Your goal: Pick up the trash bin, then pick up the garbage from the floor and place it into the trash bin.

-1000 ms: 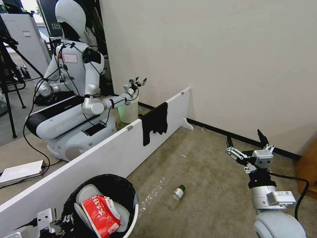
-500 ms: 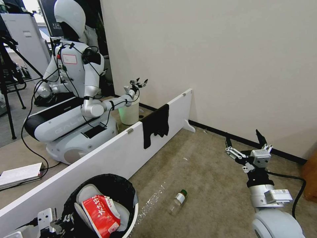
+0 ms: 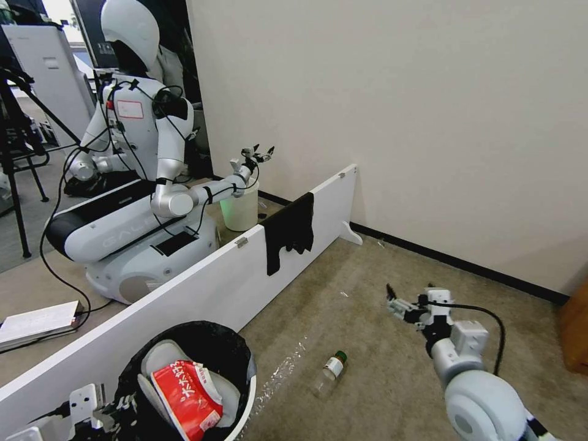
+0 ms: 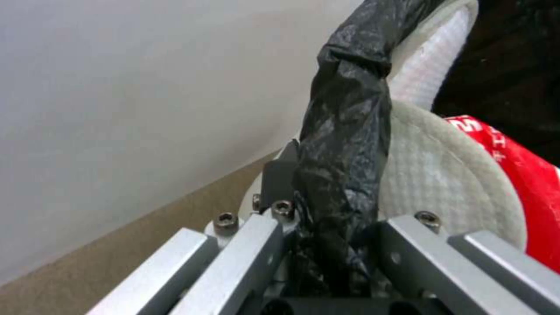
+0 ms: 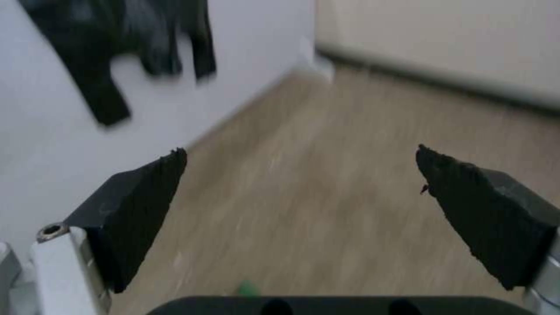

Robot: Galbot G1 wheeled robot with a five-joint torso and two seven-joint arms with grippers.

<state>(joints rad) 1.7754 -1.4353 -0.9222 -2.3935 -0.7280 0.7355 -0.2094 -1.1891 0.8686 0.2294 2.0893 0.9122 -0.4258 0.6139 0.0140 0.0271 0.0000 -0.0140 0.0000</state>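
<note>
The trash bin (image 3: 244,366), white with a black bag over its rim, hangs from my left gripper at the lower left by the white board. In it lie a red snack packet (image 3: 184,398) and a white slipper (image 3: 160,357). My left gripper (image 3: 113,413) is shut on the bin's rim; the left wrist view has its fingers (image 4: 257,245) clamped over the black bag edge (image 4: 347,131), with the slipper (image 4: 449,188) and packet (image 4: 513,175) just behind. A small clear bottle with a green cap (image 3: 329,367) lies on the carpet. My right gripper (image 3: 409,301) hangs open, up and right of the bottle (image 5: 248,288).
A long white board (image 3: 214,288) runs diagonally on the left, with a black cloth (image 3: 288,233) draped over it. Behind it are another robot (image 3: 141,184) and a pale bucket (image 3: 240,208). A wall closes the far side. Brown furniture (image 3: 576,331) stands at the right edge.
My right arm has dropped and swung left, bringing the open gripper lower and closer to the bottle. The left gripper and the bin have not moved.
</note>
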